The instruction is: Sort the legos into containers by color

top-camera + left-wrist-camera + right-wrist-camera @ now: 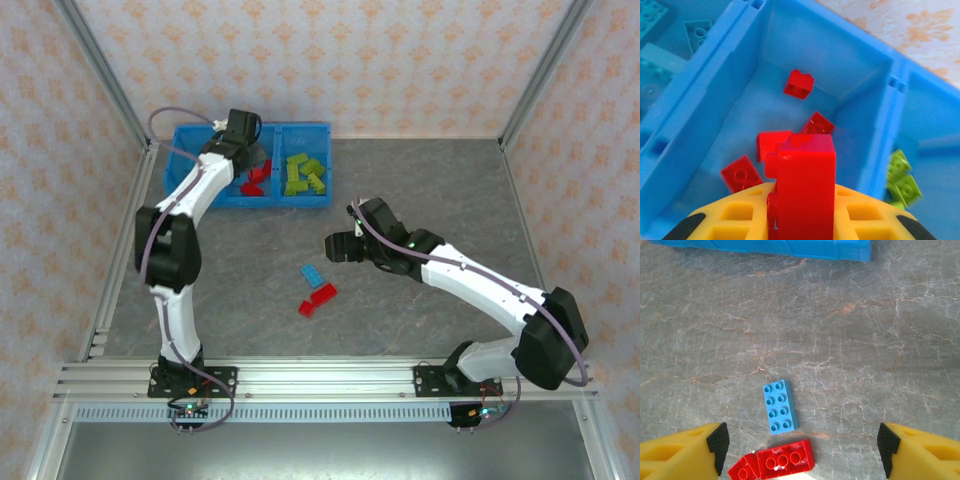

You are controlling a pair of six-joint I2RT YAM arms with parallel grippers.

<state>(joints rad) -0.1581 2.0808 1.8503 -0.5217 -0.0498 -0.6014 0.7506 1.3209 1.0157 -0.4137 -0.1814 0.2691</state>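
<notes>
In the top external view, the blue tray (pixel 296 128) sits in the upper left of the frame on the grey table (pixel 430 190). The left gripper (pixel 247 150) hangs over its middle compartment, where the sorted red bricks (pixel 258 178) lie. The green bricks (pixel 305 175) fill the compartment to the right. Near the centre of the frame, the right gripper (pixel 335 246) hovers above the table. Just below it, a light blue brick (pixel 313 273) and the loose red bricks (pixel 318 298) lie close together, well apart from the tray.

In the left wrist view, the left gripper (pixel 805 215) is clenched on the held red brick (pixel 807 180), which stands upright between the yellow fingers (pixel 740 217) at the bottom centre. Beneath it, the sorted red bricks (pixel 799 83) are scattered on the floor of the middle compartment. Pale blue bricks (pixel 697 32) show in the upper left and the green bricks (pixel 902 181) at the right edge.

In the right wrist view, the right gripper (pixel 801 444) is released, its fingers (pixel 680 456) spread wide in the lower corners. The light blue brick (pixel 780 406) lies between them, and the loose red bricks (pixel 785 460) sit just below it. The tray's wall (pixel 790 247) runs along the top edge.
</notes>
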